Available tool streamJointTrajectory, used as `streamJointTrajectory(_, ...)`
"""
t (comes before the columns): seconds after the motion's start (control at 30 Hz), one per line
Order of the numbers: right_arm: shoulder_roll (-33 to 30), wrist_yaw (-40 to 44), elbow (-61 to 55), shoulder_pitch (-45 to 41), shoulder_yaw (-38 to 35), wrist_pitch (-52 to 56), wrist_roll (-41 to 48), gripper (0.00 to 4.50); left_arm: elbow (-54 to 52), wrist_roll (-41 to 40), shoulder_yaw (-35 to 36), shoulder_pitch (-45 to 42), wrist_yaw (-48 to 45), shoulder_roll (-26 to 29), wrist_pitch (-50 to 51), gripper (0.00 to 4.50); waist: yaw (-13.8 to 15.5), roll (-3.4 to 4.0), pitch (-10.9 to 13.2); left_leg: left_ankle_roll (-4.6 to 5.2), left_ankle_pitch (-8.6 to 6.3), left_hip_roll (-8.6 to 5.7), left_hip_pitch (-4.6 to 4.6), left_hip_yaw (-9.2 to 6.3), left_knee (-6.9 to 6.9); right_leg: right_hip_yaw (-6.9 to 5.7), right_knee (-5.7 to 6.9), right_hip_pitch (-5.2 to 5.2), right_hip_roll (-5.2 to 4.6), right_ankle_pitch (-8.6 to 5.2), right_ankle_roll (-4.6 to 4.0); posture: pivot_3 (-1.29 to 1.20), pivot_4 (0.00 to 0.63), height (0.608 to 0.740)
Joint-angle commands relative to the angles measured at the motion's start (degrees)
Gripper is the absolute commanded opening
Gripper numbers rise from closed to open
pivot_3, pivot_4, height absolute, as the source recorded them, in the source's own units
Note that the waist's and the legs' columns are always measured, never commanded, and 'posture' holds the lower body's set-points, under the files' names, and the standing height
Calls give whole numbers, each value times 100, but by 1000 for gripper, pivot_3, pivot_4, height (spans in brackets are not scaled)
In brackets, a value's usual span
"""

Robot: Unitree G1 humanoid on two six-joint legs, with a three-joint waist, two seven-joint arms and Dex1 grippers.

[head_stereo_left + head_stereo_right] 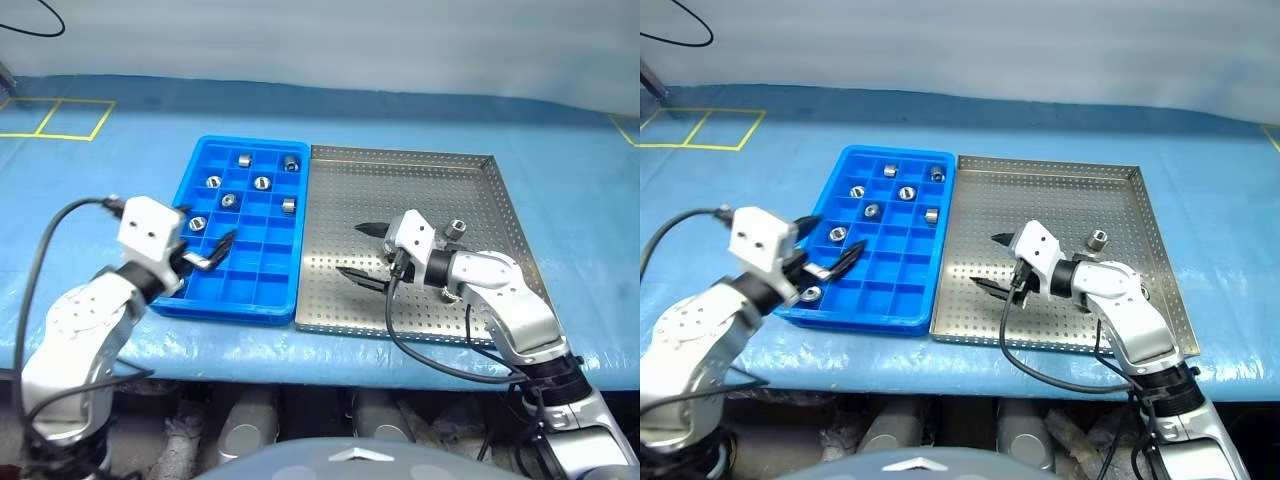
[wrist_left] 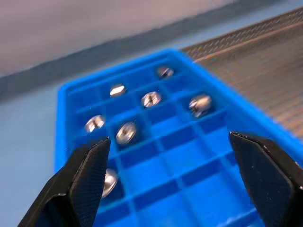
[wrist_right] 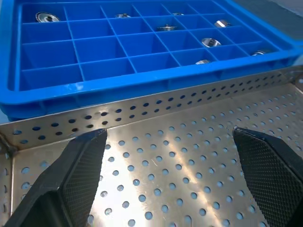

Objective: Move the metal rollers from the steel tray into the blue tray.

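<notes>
One of your remaining metal rollers (image 1: 456,229) stands upright, hole up, on the steel tray (image 1: 400,180), just off the right gripper (image 1: 362,250) toward 2 o'clock, so the right arm is far nearer. Both grippers gape fully and hold nothing; the left gripper (image 1: 205,247) hovers over the blue tray (image 1: 199,154), which already holds several shiny rollers.
</notes>
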Motion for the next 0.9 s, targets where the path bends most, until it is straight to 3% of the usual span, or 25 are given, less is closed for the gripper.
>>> streamJointTrajectory(0.03, -170, -197, -507, 224, -393, 111, 7, 4500, 852, 205, -834, -764, -246, -88, -546, 4367, -62, 1, 0, 1, -1, 1, 2, 1, 0, 1, -2, 2, 2, 0, 0, -161, 150, 740)
streamJointTrajectory(0.2, -320, -518, -964, 720, -791, 304, -11, 4500, 2668, 767, -2025, -2031, -727, -312, -1415, 4367, -327, 1, 0, 14, -8, -2, 10, 15, 0, 10, -7, 12, 3, 0, 5, -262, 150, 740)
streamJointTrajectory(0.4, -295, -833, -1633, 1328, -1147, 500, 78, 4500, 4381, 1507, -3053, -2745, -1240, -593, -2265, 4367, -769, 4, -2, 34, -20, -2, 9, 25, -1, 25, -15, 10, 5, 4, 41, -366, 150, 740)
streamJointTrajectory(0.63, -206, -990, -1793, 1625, -1133, 640, 126, 4500, 5411, 1832, -3338, -2974, -1550, -902, -2686, 4367, -1340, 4, -2, 46, -27, -3, 7, 37, 1, 44, -13, 6, -1, -16, 86, -408, 150, 740)
streamJointTrajectory(0.9, -158, -1040, -1774, 1622, -1074, 650, 127, 4500, 6136, 2324, -3334, -3054, -1342, -1120, -2868, 4367, -1760, 4, -2, 47, -28, -2, 12, 43, 1, 56, -12, 8, 2, -15, 101, -406, 150, 740)
